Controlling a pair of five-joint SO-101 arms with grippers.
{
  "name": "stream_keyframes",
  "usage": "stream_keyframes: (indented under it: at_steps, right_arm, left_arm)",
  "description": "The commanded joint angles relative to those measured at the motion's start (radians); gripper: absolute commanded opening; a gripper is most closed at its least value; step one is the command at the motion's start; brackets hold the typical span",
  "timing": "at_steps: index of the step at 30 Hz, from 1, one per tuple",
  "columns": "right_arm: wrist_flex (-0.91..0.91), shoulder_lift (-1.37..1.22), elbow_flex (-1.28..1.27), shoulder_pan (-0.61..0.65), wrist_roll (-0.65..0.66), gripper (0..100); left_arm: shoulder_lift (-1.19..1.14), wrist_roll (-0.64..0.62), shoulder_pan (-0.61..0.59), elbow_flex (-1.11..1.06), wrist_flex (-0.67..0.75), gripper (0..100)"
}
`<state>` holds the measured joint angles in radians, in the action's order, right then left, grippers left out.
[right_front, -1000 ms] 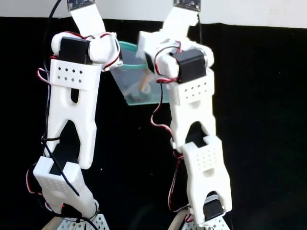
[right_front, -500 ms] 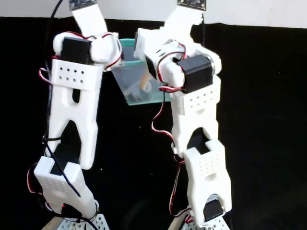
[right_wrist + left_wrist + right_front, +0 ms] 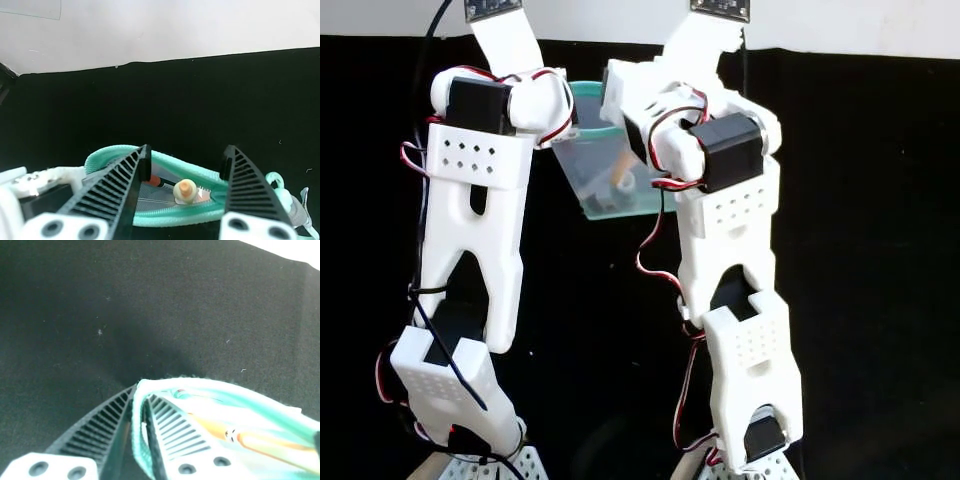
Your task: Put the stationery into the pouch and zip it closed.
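The translucent soft pouch (image 3: 590, 175) with mint-green fabric trim is held up between the two white arms, with its mouth open. Stationery lies inside the pouch. There is a long orange pencil-like stick (image 3: 265, 442) with a small black-and-white band, a thin red-and-black pen (image 3: 158, 181), and a cream-coloured round piece with an orange tip (image 3: 184, 190). The cream piece sits just beside the pen on the pouch's clear inner wall. In the high view a tan item shows through the pouch's clear side, though which piece it is cannot be told. A knotted mint-green tab (image 3: 277, 186) hangs at one end of the pouch's rim.

The left gripper (image 3: 138, 390) pinches the pouch's green rim at one end of the mouth. Its two black ribbed fingers (image 3: 100, 432) are pressed together with the fabric edge sandwiched between them. The right gripper (image 3: 187, 152) stands over the middle of the pouch's mouth with its own black ribbed fingers (image 3: 115, 187) spread wide apart, one on either side of the cream piece. Whether they touch the rim cannot be told.

The left arm (image 3: 470, 210), of white plastic with red and black wires, rises beside the end of the pouch that its gripper clamps. The right arm (image 3: 725, 230), of the same build, rises at the pouch's opposite side. A black cloth table cover (image 3: 880, 280) spreads beneath and around the pouch, and a white wall (image 3: 150, 30) stands beyond the pouch.
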<state>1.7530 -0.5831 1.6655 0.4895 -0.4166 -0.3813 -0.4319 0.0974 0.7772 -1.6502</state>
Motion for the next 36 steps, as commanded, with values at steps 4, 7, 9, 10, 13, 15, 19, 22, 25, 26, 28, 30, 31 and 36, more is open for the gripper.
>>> stream_keyframes:
  at_steps: [4,7,9,10,13,15,19,22,25,26,28,30,31,36]
  right_arm:
    - [0.013,0.028,0.053,-0.065,0.014,23.2]
    - [0.013,0.036,-0.035,-0.071,0.014,23.2]
    - [0.013,0.039,-0.048,-0.065,0.012,23.2]
    - [0.013,0.039,-0.042,-0.062,0.011,23.2]
    - [0.013,0.039,-0.039,-0.025,0.011,23.2]
    - [0.013,0.038,-0.045,-0.012,0.011,23.2]
    - [0.013,0.038,-0.047,-0.007,0.011,23.2]
    - [0.015,0.038,-0.047,-0.005,0.011,23.2]
    - [0.015,0.038,-0.048,-0.005,0.012,23.1]
    - [0.015,0.038,-0.048,-0.005,0.012,22.8]
    - [0.015,0.036,-0.050,-0.005,0.012,18.2]
    - [0.015,0.036,-0.050,-0.005,0.012,7.0]
    - [0.015,0.036,-0.050,-0.005,0.012,0.2]
    - [0.015,0.039,-0.039,-0.005,0.012,0.7]
  left_arm:
    - [-0.042,0.000,-0.010,-0.025,0.005,1]
    - [-0.042,0.000,-0.010,-0.025,0.005,1]
    - [-0.042,0.000,-0.010,-0.025,0.005,1]
    - [-0.042,0.000,-0.010,-0.025,0.005,1]
    - [-0.042,0.000,-0.010,-0.025,0.005,1]
    - [-0.042,0.000,-0.010,-0.025,0.005,1]
    - [-0.042,0.000,-0.010,-0.025,0.005,1]
    - [-0.042,0.000,-0.010,-0.025,0.005,1]
    - [-0.042,0.000,-0.010,-0.025,0.005,1]
    - [-0.042,0.000,-0.010,-0.025,0.005,1]
    - [-0.042,0.000,-0.010,-0.025,0.005,1]
    - [-0.042,0.000,-0.010,-0.025,0.005,1]
    - [-0.042,0.000,-0.010,-0.025,0.005,1]
    - [-0.042,0.000,-0.012,-0.025,0.005,1]
